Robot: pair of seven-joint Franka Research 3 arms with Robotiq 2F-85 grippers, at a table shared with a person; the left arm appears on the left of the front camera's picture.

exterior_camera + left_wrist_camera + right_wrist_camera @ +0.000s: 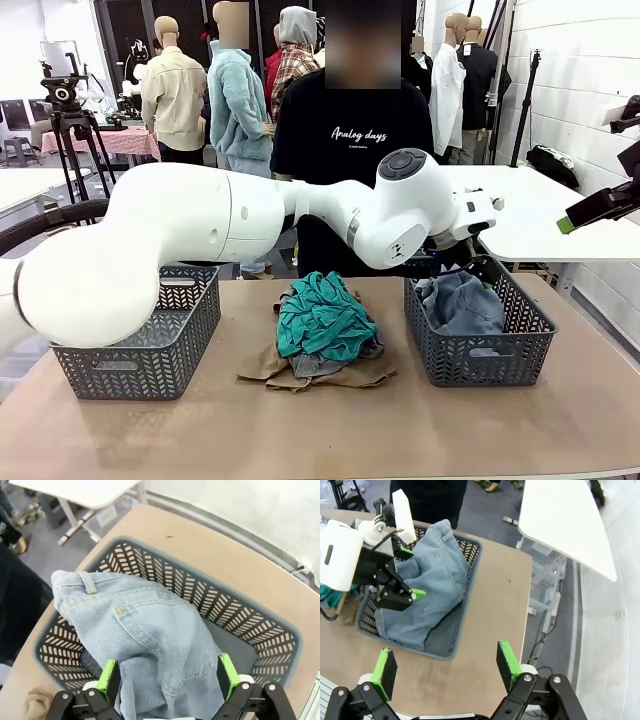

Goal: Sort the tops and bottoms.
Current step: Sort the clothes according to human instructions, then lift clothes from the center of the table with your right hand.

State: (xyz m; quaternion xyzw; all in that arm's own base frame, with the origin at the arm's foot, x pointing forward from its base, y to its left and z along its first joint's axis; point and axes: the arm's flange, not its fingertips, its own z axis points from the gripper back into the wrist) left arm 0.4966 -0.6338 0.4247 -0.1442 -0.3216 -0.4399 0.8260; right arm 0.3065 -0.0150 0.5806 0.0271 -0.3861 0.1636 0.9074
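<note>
the left arm comes in from the left edge of the front view, stretches flat across the middle, and bends down at the wrist over the grey basket in the right half of the frame. the left gripper points down into that basket. in the left wrist view its jaws stand wide apart, a green pad on either side of a fold of the light blue denim garment, and the cloth is not pinched. whether the pads brush it cannot be told. the right wrist view shows the same gripper at the upper left of the frame, fingers spread, just above the denim. the denim lies heaped inside the basket, its waistband draped over the rim nearest the person, who stands at the far side of the table. the right arm is held high at the right edge of the front view. the right gripper is fully spread and empty, hovering above bare table well apart from the basket. in the middle of the table the tops lie in one pile, the teal green garment on top, the grey garment and the khaki tan garment under it. a second grey basket stands at the lower left, behind the arm.
</note>
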